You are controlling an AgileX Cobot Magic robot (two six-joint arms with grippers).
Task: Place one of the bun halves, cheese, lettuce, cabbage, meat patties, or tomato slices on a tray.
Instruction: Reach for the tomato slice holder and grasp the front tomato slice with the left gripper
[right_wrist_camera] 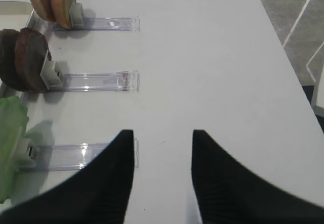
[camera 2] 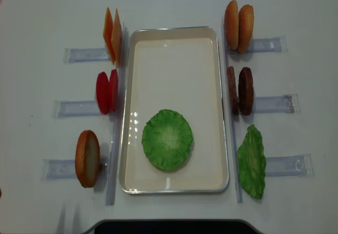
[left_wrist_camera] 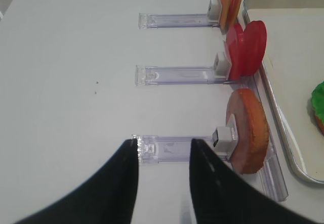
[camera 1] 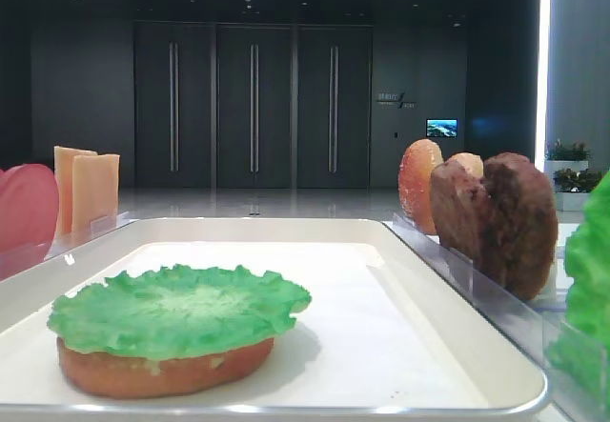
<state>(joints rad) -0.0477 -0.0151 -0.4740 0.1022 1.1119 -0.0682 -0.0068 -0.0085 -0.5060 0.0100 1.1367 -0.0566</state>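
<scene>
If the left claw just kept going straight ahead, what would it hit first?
Probably the clear holder right in front of the open left claw, if it is low enough; the bun half stands off to the side.

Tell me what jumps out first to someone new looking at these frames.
The bright green lettuce sitting on a bun half in the near part of the white tray grabs the eye first. Next come the ingredients standing upright in clear holders on both sides: red tomato slices on the left, dark meat patties on the right.
</scene>
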